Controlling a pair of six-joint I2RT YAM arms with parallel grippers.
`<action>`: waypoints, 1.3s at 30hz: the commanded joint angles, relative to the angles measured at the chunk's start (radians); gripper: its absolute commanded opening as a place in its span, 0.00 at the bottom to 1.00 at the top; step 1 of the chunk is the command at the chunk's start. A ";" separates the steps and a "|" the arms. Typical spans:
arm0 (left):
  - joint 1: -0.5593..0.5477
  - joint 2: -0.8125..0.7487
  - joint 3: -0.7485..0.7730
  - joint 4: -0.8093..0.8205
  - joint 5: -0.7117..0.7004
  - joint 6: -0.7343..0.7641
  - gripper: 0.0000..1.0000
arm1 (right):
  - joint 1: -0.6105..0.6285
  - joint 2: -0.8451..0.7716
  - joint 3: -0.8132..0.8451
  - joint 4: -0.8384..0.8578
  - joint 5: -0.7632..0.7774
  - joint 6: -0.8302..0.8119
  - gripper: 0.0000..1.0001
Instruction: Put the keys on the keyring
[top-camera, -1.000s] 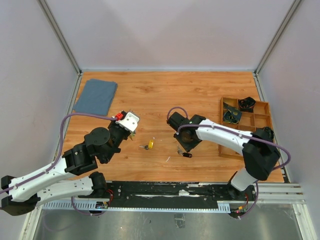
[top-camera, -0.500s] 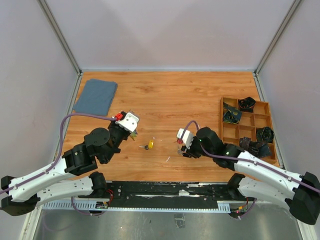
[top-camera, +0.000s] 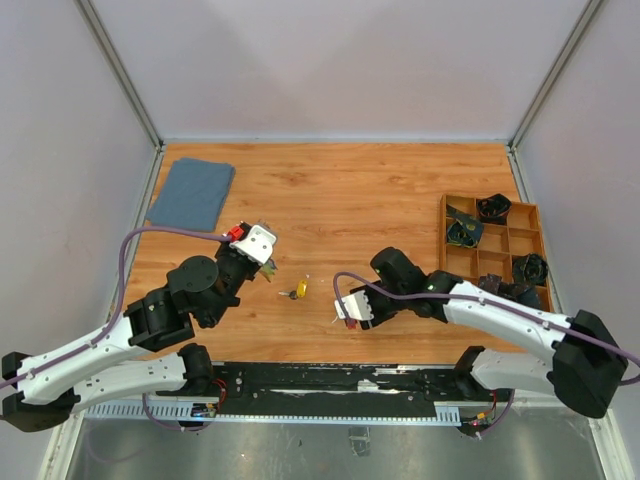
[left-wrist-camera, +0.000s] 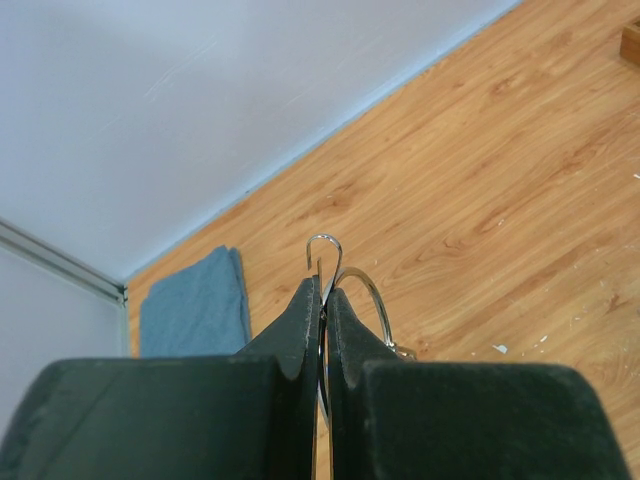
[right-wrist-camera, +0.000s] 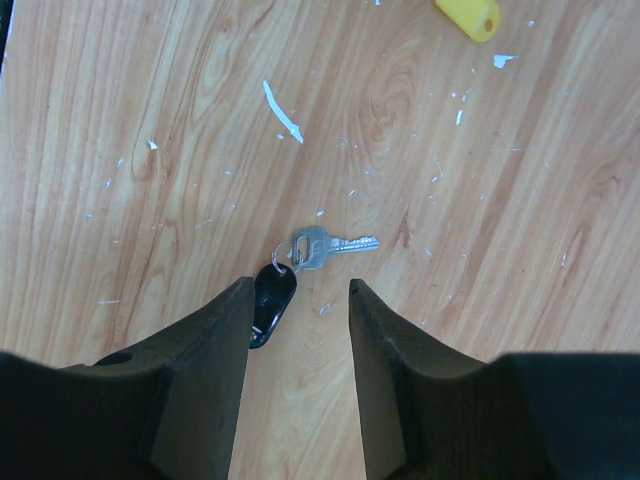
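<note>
My left gripper (top-camera: 268, 262) is shut on the keyring (left-wrist-camera: 366, 291), a thin silver wire loop that sticks out past the fingertips (left-wrist-camera: 308, 300) above the wooden table. My right gripper (right-wrist-camera: 298, 286) is open and empty, hovering over a plain silver key (right-wrist-camera: 327, 246). That key hangs on a small ring with a black plastic tag (right-wrist-camera: 271, 297) beside the left finger. In the top view the right gripper (top-camera: 349, 311) hides this key. A key with a yellow tag (top-camera: 299, 289) lies between the two grippers; its yellow tag also shows in the right wrist view (right-wrist-camera: 468, 16).
A wooden compartment tray (top-camera: 495, 262) holding dark items stands at the right. A folded blue cloth (top-camera: 192, 192) lies at the back left, also in the left wrist view (left-wrist-camera: 195, 305). White flecks are scattered on the wood near the keys.
The right arm has swung round; its gripper has moved left and toward the near edge, now over the silver key. The left arm and keyring have not moved.
</note>
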 joint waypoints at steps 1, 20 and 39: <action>0.005 -0.024 -0.006 0.047 -0.001 -0.013 0.00 | -0.004 0.086 0.077 -0.086 -0.036 -0.120 0.44; 0.006 -0.028 -0.003 0.041 -0.011 -0.006 0.01 | -0.001 0.281 0.139 -0.124 0.011 -0.139 0.39; 0.005 -0.032 0.007 0.030 -0.018 0.005 0.00 | 0.004 0.384 0.168 -0.120 0.061 -0.120 0.30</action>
